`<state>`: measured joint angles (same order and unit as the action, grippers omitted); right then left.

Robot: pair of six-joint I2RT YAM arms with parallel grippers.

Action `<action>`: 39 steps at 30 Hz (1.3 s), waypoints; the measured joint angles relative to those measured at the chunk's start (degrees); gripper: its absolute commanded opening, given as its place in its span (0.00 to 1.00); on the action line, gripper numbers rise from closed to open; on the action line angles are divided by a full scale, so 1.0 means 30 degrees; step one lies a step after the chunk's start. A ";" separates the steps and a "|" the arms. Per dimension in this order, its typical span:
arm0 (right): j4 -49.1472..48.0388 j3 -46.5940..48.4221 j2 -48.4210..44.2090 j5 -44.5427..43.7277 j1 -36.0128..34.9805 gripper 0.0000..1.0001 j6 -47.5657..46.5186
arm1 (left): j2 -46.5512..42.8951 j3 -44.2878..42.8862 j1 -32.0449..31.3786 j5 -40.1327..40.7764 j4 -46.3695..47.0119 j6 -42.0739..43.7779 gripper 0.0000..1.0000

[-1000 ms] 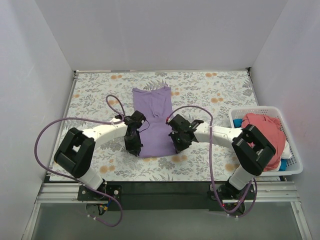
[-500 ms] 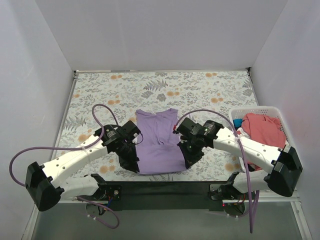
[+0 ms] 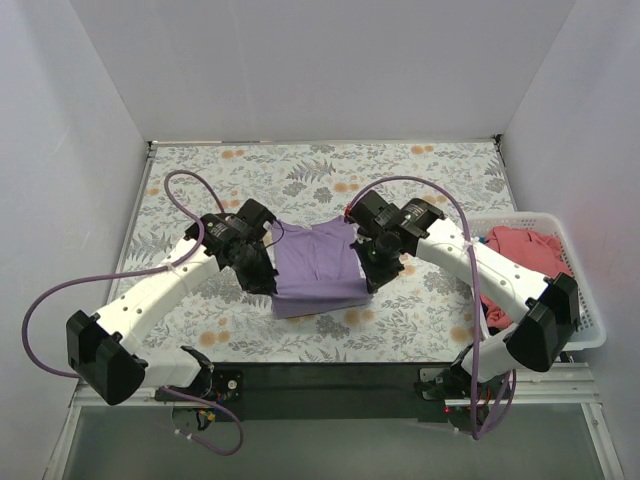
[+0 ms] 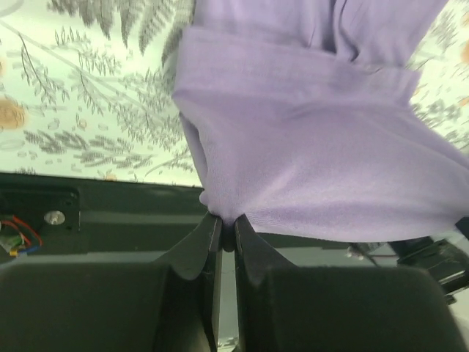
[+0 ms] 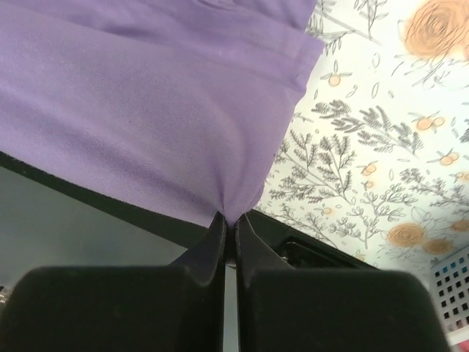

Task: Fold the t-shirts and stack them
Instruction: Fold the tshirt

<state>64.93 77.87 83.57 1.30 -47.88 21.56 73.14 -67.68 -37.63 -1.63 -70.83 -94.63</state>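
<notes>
Lavender cloth fills both of my wrist views: the lavender t-shirt (image 3: 315, 268) is stretched between my two arms at the middle of the floral tabletop (image 3: 430, 175), a little toward the near edge. My left jaws are pressed together on a small gather of its left edge. In the left wrist view the shirt (image 4: 315, 161) draws down to a point right where the two fingers meet, with only a thin slit between them. My right jaws are closed the same way on the shirt's right edge, and in the right wrist view the cloth (image 5: 146, 110) puckers into the pinch and fans out from it.

From above, the shirt looks doubled over. A straight band of a second layer runs across it in both wrist views, and its near edge sags lower toward my bases. I cannot tell how much of it rests on the tabletop and how much hangs from the two pinches.

My left arm (image 3: 160, 290) reaches in from the left and my right arm (image 3: 480, 270) from the right, each trailing a purple cable (image 3: 185, 185). The coral-pink t-shirt (image 3: 525, 255) lies bunched in the white basket (image 3: 592, 325) at the right edge of the tabletop, well apart from the lavender one.
</notes>
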 measured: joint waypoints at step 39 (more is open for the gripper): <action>-0.3439 0.8590 1.1089 0.1217 0.6324 0.01 -0.3818 | 1.0513 -0.4386 0.6062 -0.0168 0.9173 0.5486 0.00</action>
<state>54.61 103.63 116.84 4.95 -28.91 10.11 104.68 -80.84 -19.44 -2.13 -43.31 -78.17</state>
